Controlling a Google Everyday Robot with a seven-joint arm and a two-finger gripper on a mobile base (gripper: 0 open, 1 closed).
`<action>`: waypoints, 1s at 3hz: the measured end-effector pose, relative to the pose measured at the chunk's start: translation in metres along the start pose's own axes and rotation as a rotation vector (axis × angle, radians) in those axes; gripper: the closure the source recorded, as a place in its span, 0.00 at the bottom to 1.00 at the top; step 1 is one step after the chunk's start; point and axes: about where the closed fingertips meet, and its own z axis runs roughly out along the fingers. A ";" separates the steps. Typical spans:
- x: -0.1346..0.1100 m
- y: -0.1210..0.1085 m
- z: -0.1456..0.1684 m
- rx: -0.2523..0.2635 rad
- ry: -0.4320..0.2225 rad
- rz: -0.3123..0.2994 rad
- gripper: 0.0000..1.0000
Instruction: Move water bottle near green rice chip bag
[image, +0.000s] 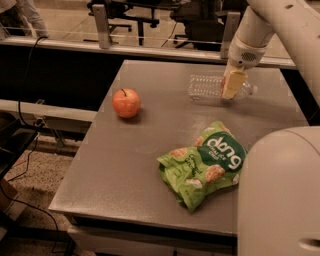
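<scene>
End effector (231, 91) at water bottle (205, 88) near far edge of table (125, 165).

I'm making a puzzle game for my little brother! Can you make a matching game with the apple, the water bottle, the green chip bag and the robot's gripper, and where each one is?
Things:
1. apple
2. water bottle
3. green rice chip bag
4. gripper

Places:
A. lying on its side at the far side of the table
B. down at the water bottle, towards its cap end
C. alone on the left part of the table
D. towards the front edge, on the right

Pairs: 1-C, 2-A, 3-D, 4-B
</scene>
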 end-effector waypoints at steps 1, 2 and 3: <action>0.012 0.022 -0.020 -0.001 -0.005 -0.030 1.00; 0.015 0.051 -0.033 -0.015 -0.016 -0.066 1.00; 0.011 0.083 -0.034 -0.048 -0.024 -0.108 1.00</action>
